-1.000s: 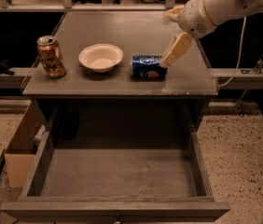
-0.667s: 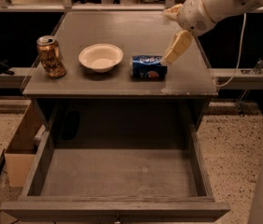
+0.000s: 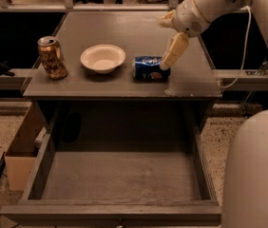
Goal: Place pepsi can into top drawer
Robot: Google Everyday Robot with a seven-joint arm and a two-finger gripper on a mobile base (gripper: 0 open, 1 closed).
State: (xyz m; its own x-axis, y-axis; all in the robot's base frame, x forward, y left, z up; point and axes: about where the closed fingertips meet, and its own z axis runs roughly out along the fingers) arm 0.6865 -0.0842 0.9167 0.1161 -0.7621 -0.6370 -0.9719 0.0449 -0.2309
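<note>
Pepsi can (image 3: pixel 150 68) lies on its side on the cabinet top, right of 1 white bowl (image 3: pixel 102 58). Gripper (image 3: pixel 171 52) hangs directly above the can's right end, at or near contact; it is open and holds nothing. Top drawer (image 3: pixel 77 212) stands open below.
</note>
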